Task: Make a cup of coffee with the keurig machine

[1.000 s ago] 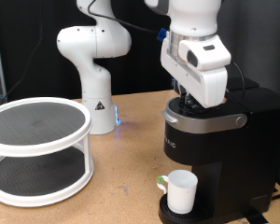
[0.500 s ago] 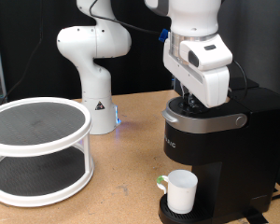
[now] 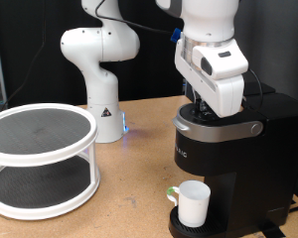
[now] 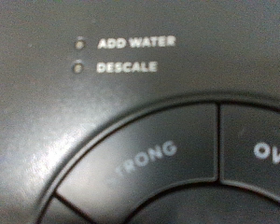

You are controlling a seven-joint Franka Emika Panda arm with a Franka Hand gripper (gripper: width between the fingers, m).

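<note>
Black keurig machine (image 3: 228,149) under hand (image 3: 201,107)

A white two-tier round rack (image 3: 40,159) with dark mesh shelves stands on the wooden tabletop (image 3: 129,198), at the exterior view's left.

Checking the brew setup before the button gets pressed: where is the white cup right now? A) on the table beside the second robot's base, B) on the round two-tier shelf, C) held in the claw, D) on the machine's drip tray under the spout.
D: the cup stands on the drip tray of the keurig machine, below its head.
</note>
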